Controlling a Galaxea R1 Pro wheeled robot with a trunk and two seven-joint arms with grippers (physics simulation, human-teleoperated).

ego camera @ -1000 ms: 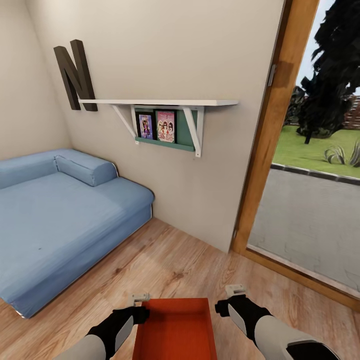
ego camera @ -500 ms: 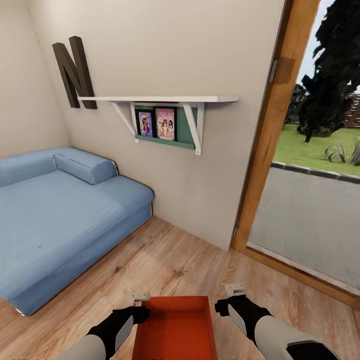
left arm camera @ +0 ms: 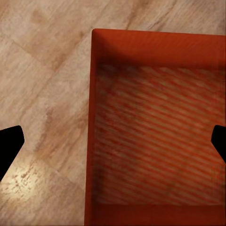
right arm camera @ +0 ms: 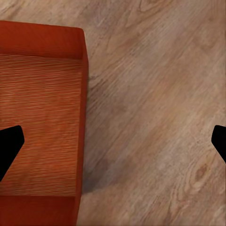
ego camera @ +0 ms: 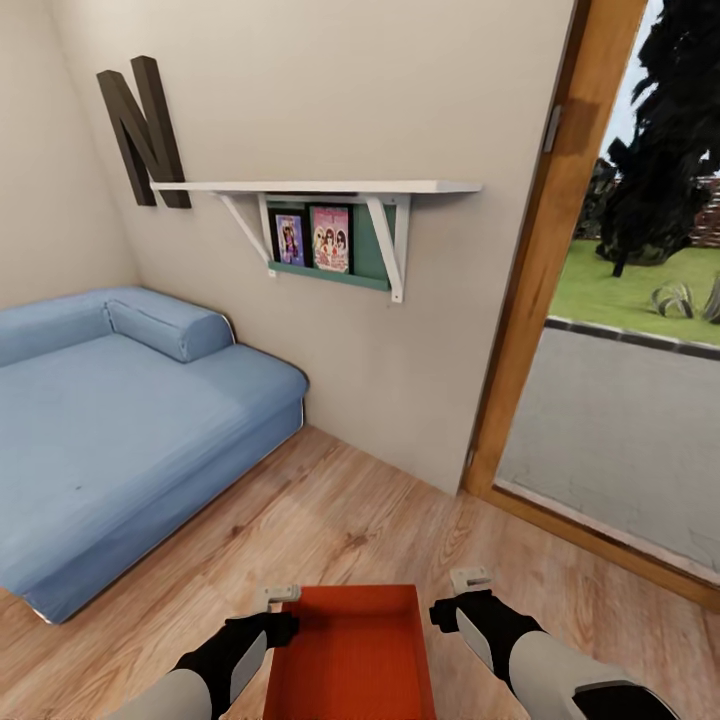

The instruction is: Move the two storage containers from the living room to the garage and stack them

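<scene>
I am in the living room with one red bin (ego camera: 350, 650) low in front of me, between my two arms, over the wood floor (ego camera: 330, 520). My left gripper (ego camera: 276, 597) sits at the bin's far-left corner and my right gripper (ego camera: 470, 580) stands just off its right wall. In both wrist views the fingertips sit far apart at the picture edges, so both grippers are spread wide; the left one straddles the bin's wall, the right one has the wall between its fingers with mostly floor beyond.

I cannot tell whether the bin rests on the floor or is carried on something below my view. If it is only balanced there, the danger is that it slides or tips off as I turn for the doorway (ego camera: 530, 300), since neither gripper pinches it. A tight turn could also clip the door frame or the blue sofa (ego camera: 120, 440).

Readable writing: only the big dark letter "N" (ego camera: 145, 130) on the wall. The two picture covers (ego camera: 315, 240) under the white shelf (ego camera: 320, 187) are too small to read.
</scene>
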